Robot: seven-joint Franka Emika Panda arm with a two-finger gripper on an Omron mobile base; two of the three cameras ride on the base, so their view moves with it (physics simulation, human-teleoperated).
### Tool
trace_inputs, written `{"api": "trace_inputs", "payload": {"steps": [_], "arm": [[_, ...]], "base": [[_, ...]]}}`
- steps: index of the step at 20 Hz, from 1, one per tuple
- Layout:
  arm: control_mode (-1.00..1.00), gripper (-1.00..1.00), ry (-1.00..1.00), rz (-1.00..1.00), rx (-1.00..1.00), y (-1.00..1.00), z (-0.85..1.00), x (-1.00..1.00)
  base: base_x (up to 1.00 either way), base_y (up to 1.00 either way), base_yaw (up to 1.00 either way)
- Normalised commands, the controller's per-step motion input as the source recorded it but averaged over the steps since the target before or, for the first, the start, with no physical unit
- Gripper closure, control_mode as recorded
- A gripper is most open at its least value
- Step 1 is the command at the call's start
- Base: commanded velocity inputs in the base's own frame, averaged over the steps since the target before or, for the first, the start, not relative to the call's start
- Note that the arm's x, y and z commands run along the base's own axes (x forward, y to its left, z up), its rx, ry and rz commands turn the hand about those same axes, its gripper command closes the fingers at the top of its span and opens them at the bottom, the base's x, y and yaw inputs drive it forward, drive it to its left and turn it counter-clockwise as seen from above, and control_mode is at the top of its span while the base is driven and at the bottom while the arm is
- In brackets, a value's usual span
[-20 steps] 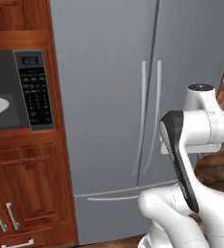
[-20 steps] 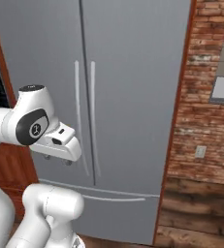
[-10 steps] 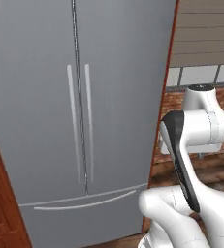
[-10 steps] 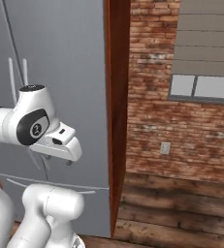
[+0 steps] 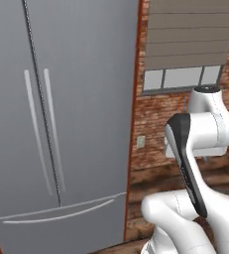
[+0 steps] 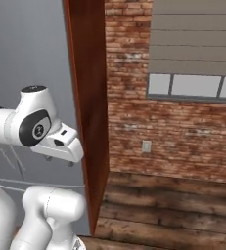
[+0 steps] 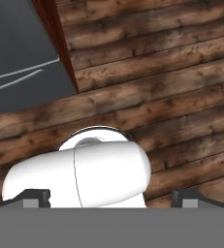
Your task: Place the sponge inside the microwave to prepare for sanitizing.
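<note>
The sponge and the microwave are out of view. My arm is folded close over the base. The hand (image 6: 60, 145) hangs at mid height and points down at the floor. In the hand view my gripper (image 7: 112, 197) is open. Its two dark fingertips (image 7: 36, 196) stand far apart near the lower corners, with nothing held between them. Below the hand lies wooden plank floor (image 7: 157, 63).
A grey French-door fridge (image 5: 61, 124) stands ahead on the left, with a red-brown wooden side panel (image 6: 87, 122) along its right side. Right of it runs a brick wall (image 6: 129, 122) with a blinded window (image 6: 192, 85) and a wall outlet (image 6: 146, 145).
The whole picture has shifted, so the base has moved sideways to the right. The microwave and wooden cabinets have left the frame on the left and the brick wall has come in. The arm's pose is unchanged.
</note>
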Motion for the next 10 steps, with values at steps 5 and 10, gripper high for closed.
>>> {"api": "trace_inputs", "payload": {"steps": [5, 10], "arm": [[1.0, -1.0, 0.0, 0.0, 0.0, 0.0, 0.0, 0.0], [1.0, -1.0, 0.0, 0.0, 0.0, 0.0, 0.0, 0.0]], "base": [[0.0, 0.0, -0.43], [0.2, -0.02, -0.77]]}}
